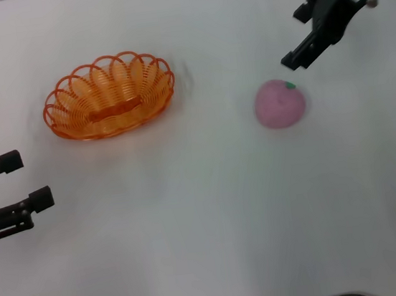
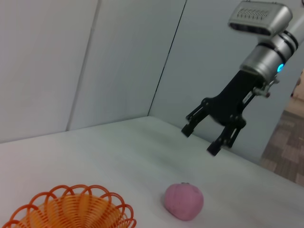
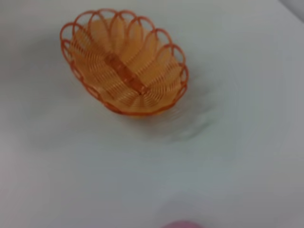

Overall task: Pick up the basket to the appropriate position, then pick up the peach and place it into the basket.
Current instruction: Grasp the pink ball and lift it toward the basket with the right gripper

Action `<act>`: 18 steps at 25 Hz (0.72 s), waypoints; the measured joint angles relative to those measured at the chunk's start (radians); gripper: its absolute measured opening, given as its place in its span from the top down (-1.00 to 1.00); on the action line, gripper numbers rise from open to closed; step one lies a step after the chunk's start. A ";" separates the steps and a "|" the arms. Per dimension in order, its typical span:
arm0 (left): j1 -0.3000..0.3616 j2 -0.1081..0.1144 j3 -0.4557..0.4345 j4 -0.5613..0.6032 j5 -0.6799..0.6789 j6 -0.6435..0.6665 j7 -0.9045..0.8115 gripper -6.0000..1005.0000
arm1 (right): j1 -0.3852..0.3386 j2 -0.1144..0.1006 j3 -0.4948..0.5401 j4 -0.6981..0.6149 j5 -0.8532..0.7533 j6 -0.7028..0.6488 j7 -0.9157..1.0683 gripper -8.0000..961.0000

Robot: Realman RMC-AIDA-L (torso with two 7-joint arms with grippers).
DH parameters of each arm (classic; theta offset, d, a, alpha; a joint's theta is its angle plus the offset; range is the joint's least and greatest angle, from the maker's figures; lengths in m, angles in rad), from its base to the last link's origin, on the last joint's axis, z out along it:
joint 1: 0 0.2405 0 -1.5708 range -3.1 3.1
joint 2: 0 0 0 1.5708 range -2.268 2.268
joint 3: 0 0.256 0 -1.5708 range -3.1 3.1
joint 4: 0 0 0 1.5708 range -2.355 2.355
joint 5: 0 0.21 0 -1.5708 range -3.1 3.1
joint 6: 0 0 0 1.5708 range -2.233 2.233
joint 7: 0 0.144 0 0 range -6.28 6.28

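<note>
The orange wire basket rests empty on the white table, left of centre. Right of centre lies the pale pink peach with a green mark on top; only its edge shows in the right wrist view. My right gripper hangs open in the air above and just behind the peach, apart from it. At the near left edge my left gripper stands open with nothing between its fingers, in front of and left of the basket.
The white table carries only the basket and the peach. In the left wrist view grey wall panels stand behind the table, and a patch of floor shows beyond its far edge.
</note>
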 joint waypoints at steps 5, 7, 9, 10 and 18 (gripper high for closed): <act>-0.002 0.000 -0.001 -0.003 -0.006 0.004 -0.020 -0.78 | -0.014 0.010 -0.166 0.052 -0.009 0.091 0.045 -0.86; -0.002 -0.001 0.000 -0.005 -0.010 0.004 -0.021 -0.78 | -0.020 0.010 -0.213 0.085 -0.010 0.134 0.059 -0.86; -0.002 -0.002 0.000 -0.007 -0.013 0.005 -0.022 -0.77 | -0.024 0.011 -0.242 0.122 -0.010 0.170 0.064 -0.86; -0.002 -0.003 0.000 -0.009 -0.014 0.005 -0.022 -0.77 | -0.025 0.011 -0.255 0.145 -0.009 0.188 0.065 -0.86; -0.003 -0.003 0.000 -0.017 -0.016 0.006 -0.023 -0.77 | -0.006 0.014 -0.328 0.284 -0.005 0.292 0.065 -0.85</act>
